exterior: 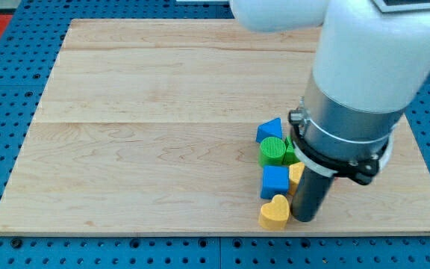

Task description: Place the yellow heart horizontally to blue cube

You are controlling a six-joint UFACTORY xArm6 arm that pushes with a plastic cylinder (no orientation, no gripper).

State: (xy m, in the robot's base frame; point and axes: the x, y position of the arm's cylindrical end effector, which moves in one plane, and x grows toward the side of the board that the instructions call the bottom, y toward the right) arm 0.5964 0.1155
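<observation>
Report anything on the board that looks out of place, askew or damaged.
Nothing looks damaged or spilled. The blocks crowd together at the view's lower right: blue triangle, green cylinder, blue cube, yellow heart. A second yellow block is half hidden behind the arm. My tip sits right of the heart.

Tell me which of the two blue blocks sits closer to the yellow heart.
The blue cube, directly above the yellow heart; the blue triangular block lies beyond the green cylinder.
</observation>
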